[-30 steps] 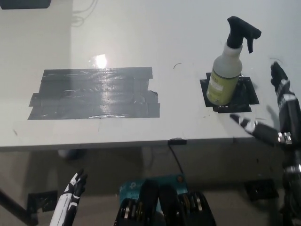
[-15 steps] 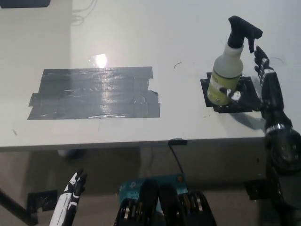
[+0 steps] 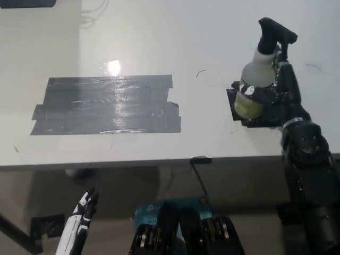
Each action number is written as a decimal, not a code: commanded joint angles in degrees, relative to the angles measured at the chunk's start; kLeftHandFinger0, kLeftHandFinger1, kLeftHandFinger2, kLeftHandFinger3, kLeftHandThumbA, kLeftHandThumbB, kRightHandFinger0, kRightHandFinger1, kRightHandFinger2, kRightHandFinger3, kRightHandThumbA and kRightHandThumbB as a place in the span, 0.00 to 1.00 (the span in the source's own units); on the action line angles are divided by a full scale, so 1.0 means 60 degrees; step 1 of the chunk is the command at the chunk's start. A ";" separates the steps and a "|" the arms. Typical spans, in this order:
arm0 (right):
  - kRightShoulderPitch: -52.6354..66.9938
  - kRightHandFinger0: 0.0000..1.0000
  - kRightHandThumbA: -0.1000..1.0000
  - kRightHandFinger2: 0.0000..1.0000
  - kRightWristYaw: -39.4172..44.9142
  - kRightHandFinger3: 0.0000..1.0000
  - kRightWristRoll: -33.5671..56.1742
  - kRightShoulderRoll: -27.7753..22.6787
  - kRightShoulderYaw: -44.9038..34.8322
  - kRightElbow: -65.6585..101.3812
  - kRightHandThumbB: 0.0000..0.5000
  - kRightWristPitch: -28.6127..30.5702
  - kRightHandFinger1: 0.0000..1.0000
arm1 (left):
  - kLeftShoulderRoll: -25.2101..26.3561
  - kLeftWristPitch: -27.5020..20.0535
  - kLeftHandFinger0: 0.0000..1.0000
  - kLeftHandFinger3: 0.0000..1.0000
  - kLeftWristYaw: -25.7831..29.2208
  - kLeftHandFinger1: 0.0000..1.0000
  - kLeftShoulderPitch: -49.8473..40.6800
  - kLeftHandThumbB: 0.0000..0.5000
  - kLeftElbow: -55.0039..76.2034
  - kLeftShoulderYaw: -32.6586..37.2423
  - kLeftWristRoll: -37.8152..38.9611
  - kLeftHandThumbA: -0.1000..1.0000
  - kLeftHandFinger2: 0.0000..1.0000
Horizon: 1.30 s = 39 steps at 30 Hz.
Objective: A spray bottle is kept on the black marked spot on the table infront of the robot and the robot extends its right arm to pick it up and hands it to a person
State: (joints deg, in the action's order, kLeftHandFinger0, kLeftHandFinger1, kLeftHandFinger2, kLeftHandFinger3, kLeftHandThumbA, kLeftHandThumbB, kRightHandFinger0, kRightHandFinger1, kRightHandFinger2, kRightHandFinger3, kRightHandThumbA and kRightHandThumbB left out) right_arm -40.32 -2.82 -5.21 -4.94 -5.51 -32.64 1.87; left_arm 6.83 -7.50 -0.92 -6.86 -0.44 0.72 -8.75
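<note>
The black right arm (image 3: 308, 175) rose from the lower right corner of the head view and reached up over the near edge of the white surface (image 3: 159, 42), its forearm angled slightly toward the left as it climbed. At its end the right robot hand (image 3: 279, 90) was pressed against the right side of the spray bottle (image 3: 255, 79), with its fingers (image 3: 249, 91) curled across the front of the bottle's pale body, so the robot hand looked closed around the bottle. The bottle stood upright, its black trigger head (image 3: 275, 33) at the top and pointing to the right, its yellowish lower part showing just left of the fingers. Its base sat on the small black marked spot (image 3: 239, 111) on the right part of the surface, and whether it had left the spot could not be told. A wide patch of dark grey tape (image 3: 106, 106) lay well apart to the left. The white left robot hand (image 3: 79, 223) hung low at the lower left, below the edge of the surface, with its fingers loosely apart and nothing in them.
</note>
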 commanded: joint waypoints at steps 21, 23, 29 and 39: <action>-0.1497 0.01 0.02 0.55 -0.1563 0.48 0.0322 0.0224 -0.0454 -0.2027 0.48 0.0880 0.28 | 0.0032 -0.0188 1.00 1.00 0.0107 1.00 0.0185 0.55 0.0217 -0.0077 -0.0039 1.00 1.00; -0.1436 0.00 0.02 0.62 -0.1499 0.55 0.0461 0.0326 -0.0498 -0.1688 0.40 0.1151 0.33 | 0.0033 -0.0144 1.00 1.00 0.0087 1.00 0.0168 0.54 0.0271 -0.0110 0.0034 1.00 1.00; -0.0984 0.00 0.24 0.56 -0.0696 0.50 0.1245 0.0510 -0.0643 0.0007 0.47 0.0748 0.25 | 0.0024 -0.0162 1.00 1.00 0.0078 1.00 0.0184 0.54 0.0247 -0.0085 -0.0046 1.00 1.00; -0.0761 0.02 0.00 0.69 0.0090 0.62 0.1480 0.0595 -0.0087 0.2282 0.32 -0.0097 0.36 | 0.0051 -0.0285 1.00 1.00 0.0124 1.00 0.0268 0.53 0.0080 -0.0036 -0.0218 1.00 1.00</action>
State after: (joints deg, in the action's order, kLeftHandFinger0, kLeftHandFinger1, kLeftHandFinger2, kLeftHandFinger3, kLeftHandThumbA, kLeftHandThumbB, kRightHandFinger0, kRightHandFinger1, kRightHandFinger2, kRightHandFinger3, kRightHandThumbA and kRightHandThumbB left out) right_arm -41.79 -5.94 1.22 -1.77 -7.76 -25.58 1.36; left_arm 6.69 -7.46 -0.92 -5.75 -0.47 0.34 -9.11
